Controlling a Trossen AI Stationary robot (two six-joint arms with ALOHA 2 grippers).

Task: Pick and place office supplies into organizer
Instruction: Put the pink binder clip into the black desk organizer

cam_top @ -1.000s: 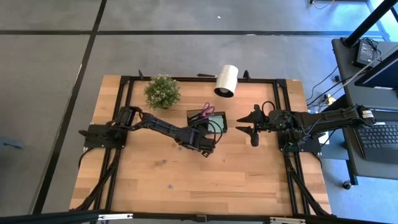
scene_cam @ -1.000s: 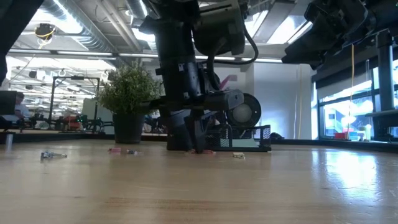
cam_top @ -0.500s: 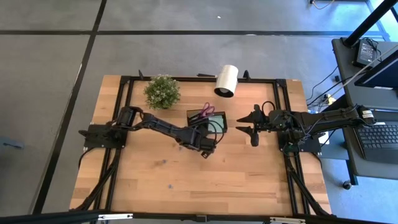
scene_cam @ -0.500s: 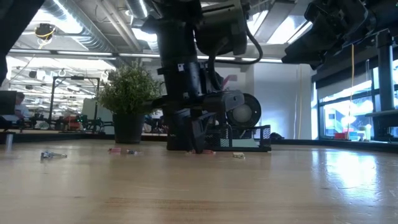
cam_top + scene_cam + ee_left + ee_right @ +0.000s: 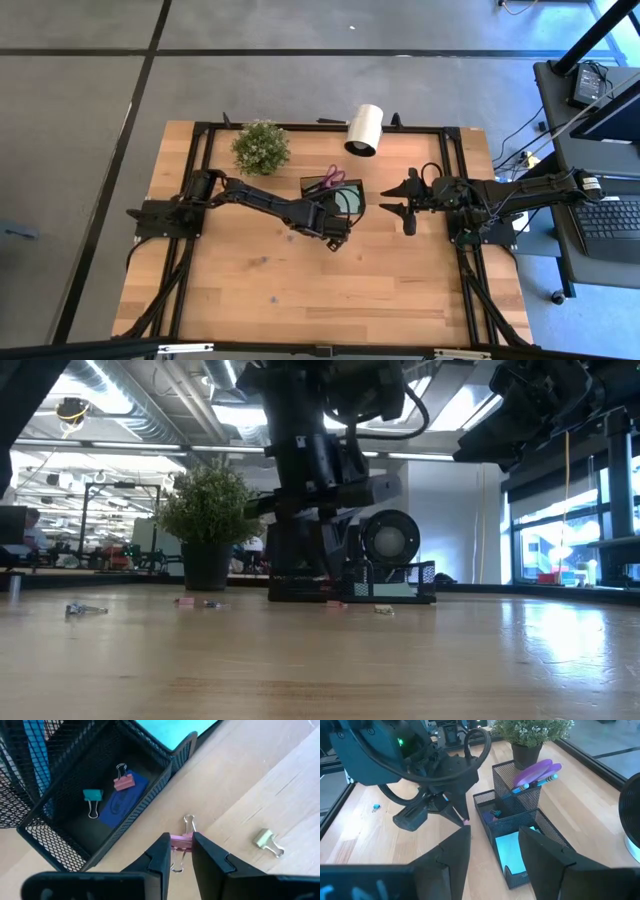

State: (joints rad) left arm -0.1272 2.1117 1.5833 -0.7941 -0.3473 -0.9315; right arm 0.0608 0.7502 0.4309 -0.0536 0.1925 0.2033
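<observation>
The black mesh organizer [image 5: 333, 192] stands mid-table, with purple-handled scissors [image 5: 331, 177] upright in its taller cup and a light green pad [image 5: 512, 851] in a low compartment. Its small compartment [image 5: 107, 802] holds a teal clip, a pink clip and a blue piece. My left gripper [image 5: 181, 849] hovers just near of the organizer, shut on a pink binder clip [image 5: 181, 841]. A pale clip [image 5: 267, 842] lies on the wood beside it. My right gripper [image 5: 408, 212] waits open to the right of the organizer. My left gripper pinches the pink binder clip by its pink body [image 5: 182, 838] between the two fingertips [image 5: 162, 851], coming from above and slanting down. One wire handle [image 5: 189, 822] sticks out toward the organizer. Whether the clip is clear of the table I cannot tell.
A green potted plant [image 5: 261, 146] and a white lamp stand at the far edge. Small loose pieces lie on the wood left of the organizer [image 5: 85, 610] [image 5: 195, 602] and in front of it [image 5: 383, 610]. The near half of the table [image 5: 320, 290] is bare wood.
My left gripper, now closed a little further, has moved a little toward the organizer; in the low view its wrist has risen and swung rightward.
</observation>
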